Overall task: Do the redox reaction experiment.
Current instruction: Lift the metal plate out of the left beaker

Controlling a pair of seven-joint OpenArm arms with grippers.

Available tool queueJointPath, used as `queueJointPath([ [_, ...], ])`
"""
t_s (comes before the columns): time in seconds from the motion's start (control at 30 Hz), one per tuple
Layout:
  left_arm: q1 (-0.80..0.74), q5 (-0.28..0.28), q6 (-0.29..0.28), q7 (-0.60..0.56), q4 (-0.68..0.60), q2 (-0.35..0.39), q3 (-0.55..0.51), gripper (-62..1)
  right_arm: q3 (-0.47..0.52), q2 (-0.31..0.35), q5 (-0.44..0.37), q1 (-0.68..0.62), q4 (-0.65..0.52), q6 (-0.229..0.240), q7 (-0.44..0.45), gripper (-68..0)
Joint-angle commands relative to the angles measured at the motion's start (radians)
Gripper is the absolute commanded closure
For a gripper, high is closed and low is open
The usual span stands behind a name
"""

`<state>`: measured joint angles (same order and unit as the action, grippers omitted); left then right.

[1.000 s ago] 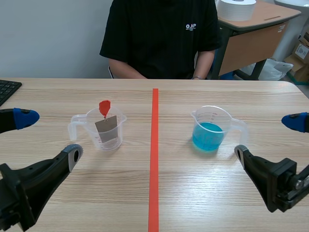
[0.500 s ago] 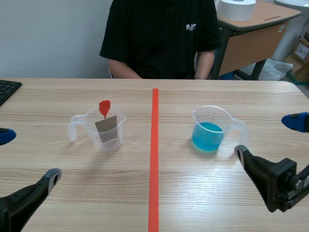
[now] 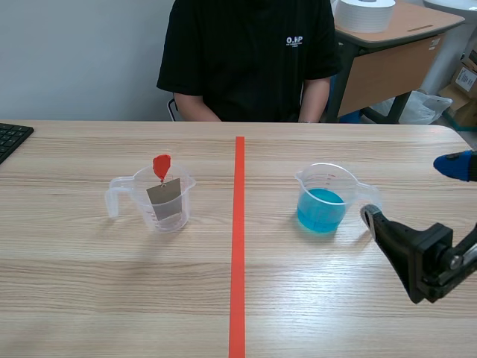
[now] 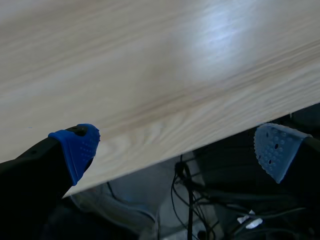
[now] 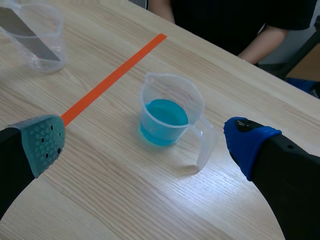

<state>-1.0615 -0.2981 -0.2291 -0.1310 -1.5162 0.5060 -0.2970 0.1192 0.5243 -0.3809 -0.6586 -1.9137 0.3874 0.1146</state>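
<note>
A light wooden table (image 3: 313, 298) bears an orange-red tape line running from near to far down its middle. Left of the line stands a clear plastic measuring cup (image 3: 158, 212) with its handle to the left. In it a grey flat metal strip (image 3: 165, 198) stands tilted, with a red clip (image 3: 161, 165) on its top above the rim. Right of the line stands a second clear plastic measuring cup (image 3: 322, 195), about half full of bright blue liquid (image 3: 320, 207), its handle to the right.

The right gripper (image 3: 408, 190) is just right of and nearer than the blue-filled cup, fingers spread wide and holding nothing. In the right wrist view the cup sits ahead of the gripper, between the lines of its two fingers, apart from both.

The left gripper (image 4: 176, 149) is also spread wide with nothing in it, at the near edge of the table, with dark cables (image 4: 190, 200) below that edge.

A person in a black T-shirt (image 3: 250, 56) sits at the far side. A black keyboard (image 3: 10, 139) lies at the far left.
</note>
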Motion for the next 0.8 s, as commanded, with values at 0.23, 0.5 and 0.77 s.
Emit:
queueJointPath([
  [0.23,-0.008,-0.011,0.003,-0.068,0.185,-0.123,0.001,-62.3,-0.055,0.016,0.039,0.156,-0.015,0.091,0.018,-67.9],
  [0.5,0.030,-0.011,0.002,-0.140,0.285,-0.196,0.020,-62.3,-0.192,0.016,0.098,0.316,-0.015,0.191,0.003,-67.9],
  [0.77,0.118,0.008,0.002,-0.138,0.367,-0.204,0.077,-62.3,-0.391,0.015,0.181,0.478,0.021,0.235,-0.004,-67.9],
])
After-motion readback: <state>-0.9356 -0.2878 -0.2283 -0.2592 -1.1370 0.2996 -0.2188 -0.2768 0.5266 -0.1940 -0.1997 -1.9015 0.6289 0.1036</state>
